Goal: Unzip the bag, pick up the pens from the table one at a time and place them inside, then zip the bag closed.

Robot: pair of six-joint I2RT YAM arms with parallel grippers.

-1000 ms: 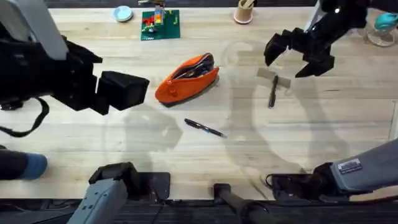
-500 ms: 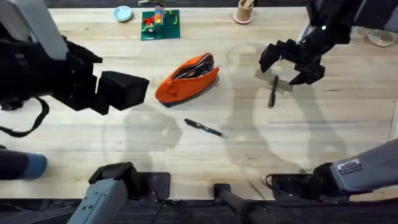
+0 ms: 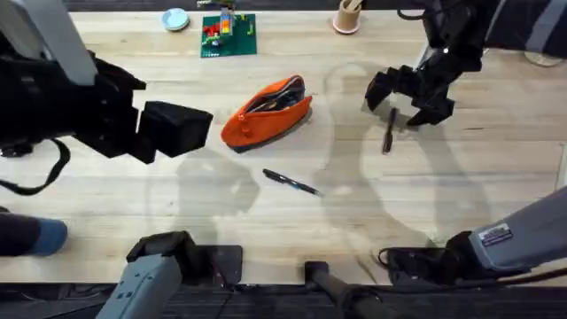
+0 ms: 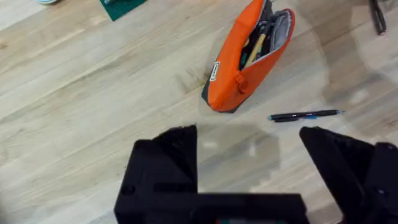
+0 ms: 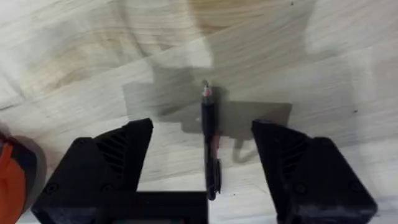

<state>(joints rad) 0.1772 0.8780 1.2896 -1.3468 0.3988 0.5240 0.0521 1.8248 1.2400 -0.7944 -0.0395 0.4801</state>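
Right gripper (image 5: pixel 208 168) spread wide, straddling slim black pen (image 5: pixel 209 134) lying on pale wooden plank table (image 3: pixel 461 168). Left gripper (image 4: pixel 249 162) open, idle. Orange fabric pouch (image 3: pixel 266 111) unzipped, mid-table. We judge risk: thin pen rolling off as fingers close.

Overhead forward-down; wrist views close, downward

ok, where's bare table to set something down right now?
Bare wood lies in front of the bag, between the left end effector and the near pen, and along the table's right side. It is crowded around the far pen, under the open right end effector.
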